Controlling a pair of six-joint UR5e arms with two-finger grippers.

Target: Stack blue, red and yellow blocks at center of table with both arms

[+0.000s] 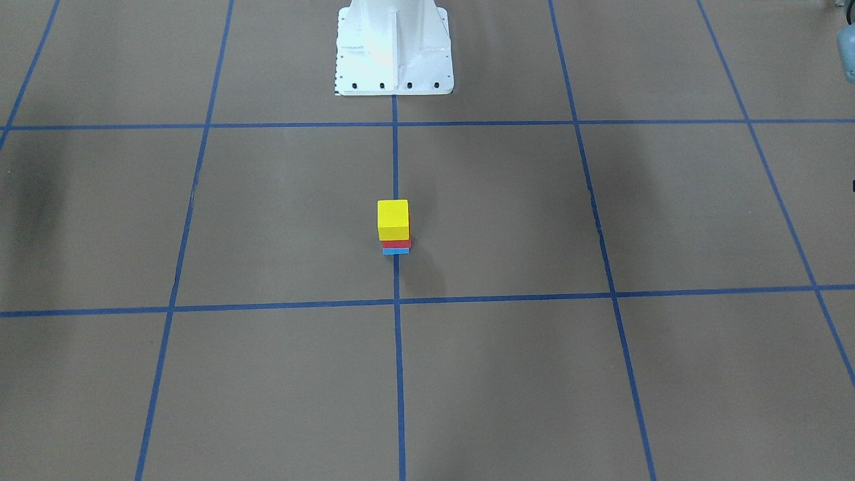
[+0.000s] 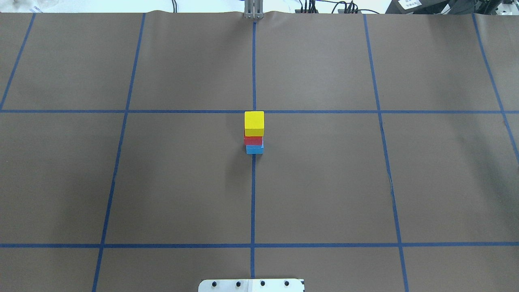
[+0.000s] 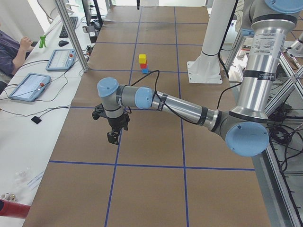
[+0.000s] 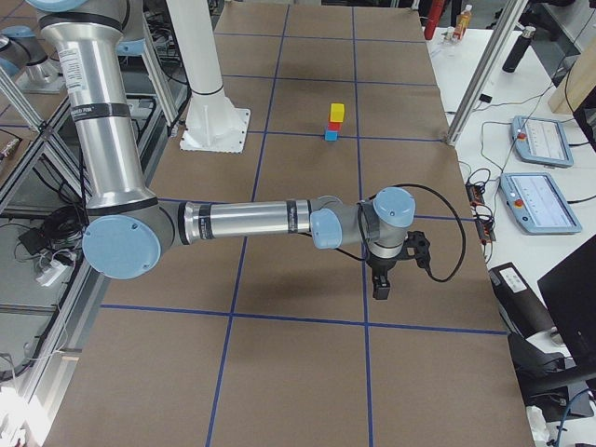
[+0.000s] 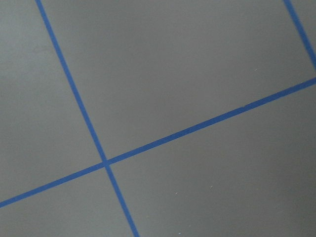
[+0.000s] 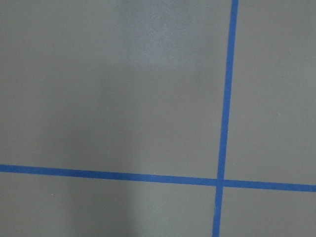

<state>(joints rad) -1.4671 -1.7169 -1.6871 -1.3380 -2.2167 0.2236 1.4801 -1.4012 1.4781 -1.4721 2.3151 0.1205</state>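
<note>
The stacking looks finished: the blue block (image 2: 254,149) sits on the table (image 2: 182,182), the red block (image 2: 253,140) on it, and the yellow block (image 2: 254,123) on top. The tower stands straight out in front of the white pedestal (image 1: 394,47), on the tape line (image 2: 253,194) running from the pedestal's middle. Its long axis is vertical, upright, with faces roughly square to the grid. The left gripper (image 3: 112,137) hangs above the table well off to the pedestal's left, the right gripper (image 4: 382,284) well off to its right, both touching nothing. The left one's fingers are spread; whether the right one's are spread or pressed together I cannot tell. No next move seems needed beyond keeping clear of the tower
</note>
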